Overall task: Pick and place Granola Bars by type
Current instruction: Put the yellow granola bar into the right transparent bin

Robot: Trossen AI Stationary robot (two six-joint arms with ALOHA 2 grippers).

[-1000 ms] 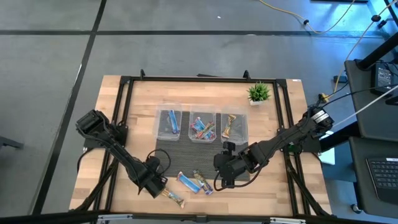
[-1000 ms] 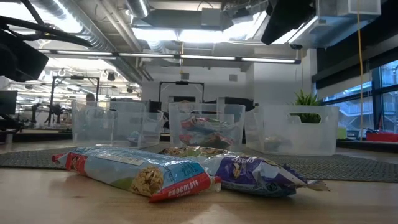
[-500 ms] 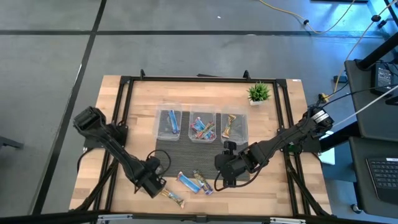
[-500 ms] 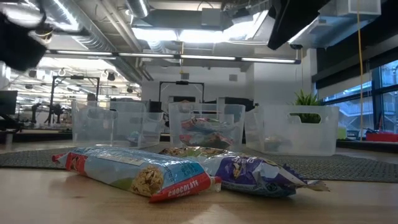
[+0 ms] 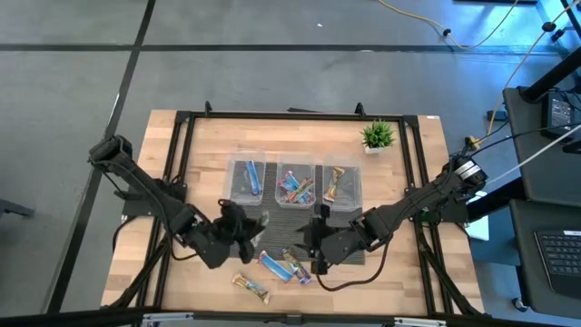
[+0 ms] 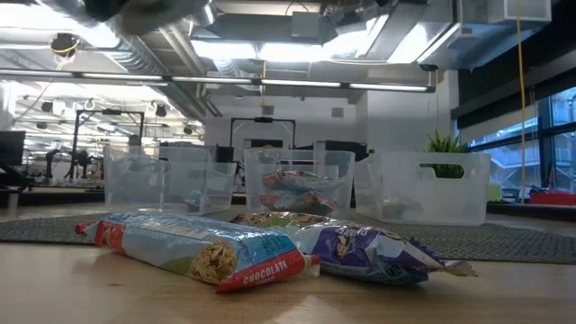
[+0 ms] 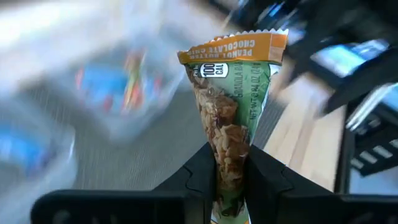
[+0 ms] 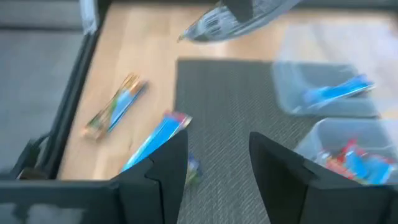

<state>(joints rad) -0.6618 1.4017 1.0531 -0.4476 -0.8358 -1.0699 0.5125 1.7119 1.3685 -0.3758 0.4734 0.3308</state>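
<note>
High view shows three clear square plastic bins [image 5: 293,183] part-filled, three foil-wrapped bars [image 5: 272,265] loose on the wooden desk [image 5: 182,272], left gripper [image 7: 231,177] clamping a tan-gold, green-wrapped granola bar [image 7: 231,118] aloft, right gripper [image 8: 211,152] open nearby.

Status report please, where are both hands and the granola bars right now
Left hand shut on a tan-and-green granola bar, lifted. Right hand open, empty, over the mat. Loose bars remain on the table. Nothing blocking the bins.
</note>
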